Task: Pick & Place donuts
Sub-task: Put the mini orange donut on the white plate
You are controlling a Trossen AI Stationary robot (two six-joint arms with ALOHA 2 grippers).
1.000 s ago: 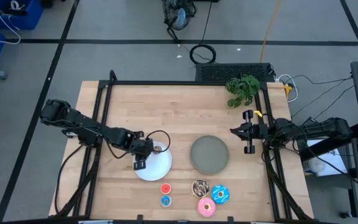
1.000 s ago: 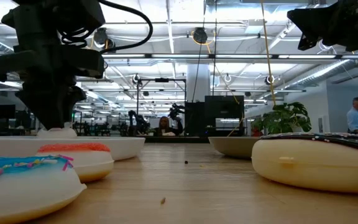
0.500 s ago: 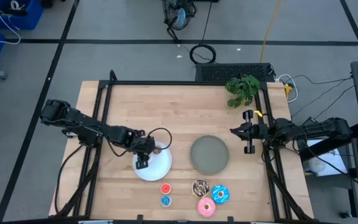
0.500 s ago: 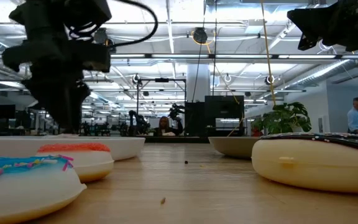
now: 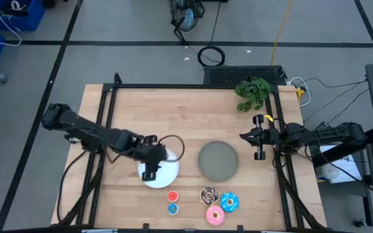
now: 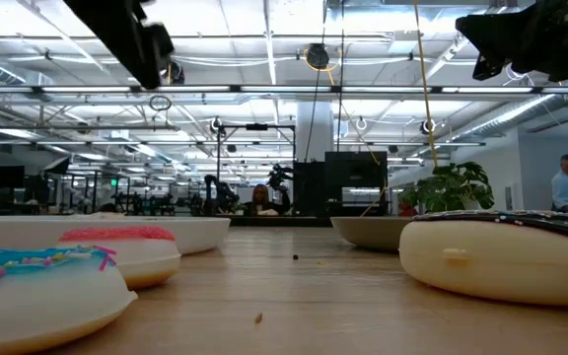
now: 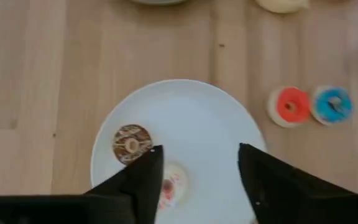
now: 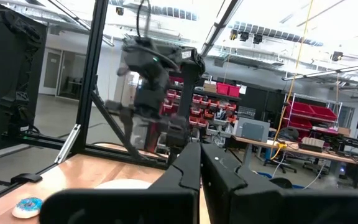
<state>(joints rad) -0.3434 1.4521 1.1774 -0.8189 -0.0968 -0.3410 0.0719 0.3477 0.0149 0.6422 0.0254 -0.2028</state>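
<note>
Above white plate (image 7: pixel 191 118): left tool (image 7: pixel 196 171) open; plate rim seemingly unobstructed.

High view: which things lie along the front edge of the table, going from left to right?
Small red donut with small blue donut just in front of it → chocolate sprinkled donut → pink donut → blue sprinkled donut.

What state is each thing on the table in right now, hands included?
Left hand: open, empty, above the white plate.
Right hand: shut, waiting at the table's right edge.
White plate: holds brown donut and white donut.
Grey plate: empty.
</note>
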